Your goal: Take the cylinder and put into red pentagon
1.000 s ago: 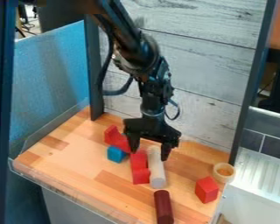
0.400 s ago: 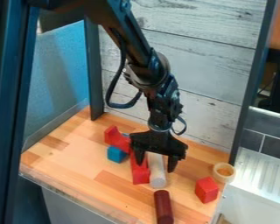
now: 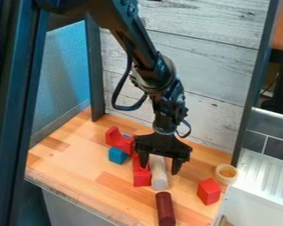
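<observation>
- I am hanging my claw [image 3: 160,170] low over the wooden tabletop [image 3: 73,172]; I am holding my two fingers spread, released, grasping nothing.
- The pale cylinder [image 3: 158,178] is lying between my fingertips, its near end pointing toward the front edge; a long red block [image 3: 142,177] is lying alongside it.
- A dark red cylinder [image 3: 165,207] is lying just beyond the pale one's near end.
- A notched red block [image 3: 117,137] is sitting to one side, a blue block [image 3: 116,155] just beside it.
- A red block [image 3: 208,191] is standing on the other side, near a round cup [image 3: 227,181]; which red piece is being the pentagon, I cannot tell.
</observation>
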Controlling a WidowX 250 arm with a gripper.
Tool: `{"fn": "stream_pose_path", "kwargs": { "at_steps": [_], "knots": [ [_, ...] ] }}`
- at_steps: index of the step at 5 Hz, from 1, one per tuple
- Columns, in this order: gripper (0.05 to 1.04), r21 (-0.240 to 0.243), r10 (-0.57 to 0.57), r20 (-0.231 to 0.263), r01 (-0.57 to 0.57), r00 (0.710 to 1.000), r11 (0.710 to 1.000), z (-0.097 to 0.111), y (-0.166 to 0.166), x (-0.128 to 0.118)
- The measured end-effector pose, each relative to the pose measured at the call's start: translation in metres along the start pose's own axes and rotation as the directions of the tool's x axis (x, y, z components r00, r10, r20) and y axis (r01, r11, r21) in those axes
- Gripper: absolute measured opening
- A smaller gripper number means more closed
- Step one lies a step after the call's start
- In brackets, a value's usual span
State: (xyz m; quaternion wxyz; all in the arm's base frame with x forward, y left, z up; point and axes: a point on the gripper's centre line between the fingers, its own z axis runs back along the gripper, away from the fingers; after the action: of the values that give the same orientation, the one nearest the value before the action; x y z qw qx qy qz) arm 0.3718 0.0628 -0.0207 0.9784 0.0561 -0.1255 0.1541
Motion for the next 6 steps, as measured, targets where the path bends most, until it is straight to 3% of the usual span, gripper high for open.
{"fn": "stream_pose_path", "kwargs": {
  "at_steps": [1,2,3,4,6],
  "knots": [
    [0.999,0.022,-0.011,-0.016,0.011,1.0,1.0,-0.016,0.002,-0.003],
    [0.966,0.041,-0.008,-0.002,0.008,1.0,0.999,-0.02,0.004,0.002],
    [0.709,0.037,0.006,0.006,-0.006,1.0,0.999,-0.02,0.003,0.004],
    [0.539,-0.013,-0.02,-0.004,0.02,1.0,1.0,-0.017,0.004,-0.002],
    [0.535,-0.135,-0.111,0.073,0.12,0.991,0.984,0.034,0.009,-0.008]
  ]
}}
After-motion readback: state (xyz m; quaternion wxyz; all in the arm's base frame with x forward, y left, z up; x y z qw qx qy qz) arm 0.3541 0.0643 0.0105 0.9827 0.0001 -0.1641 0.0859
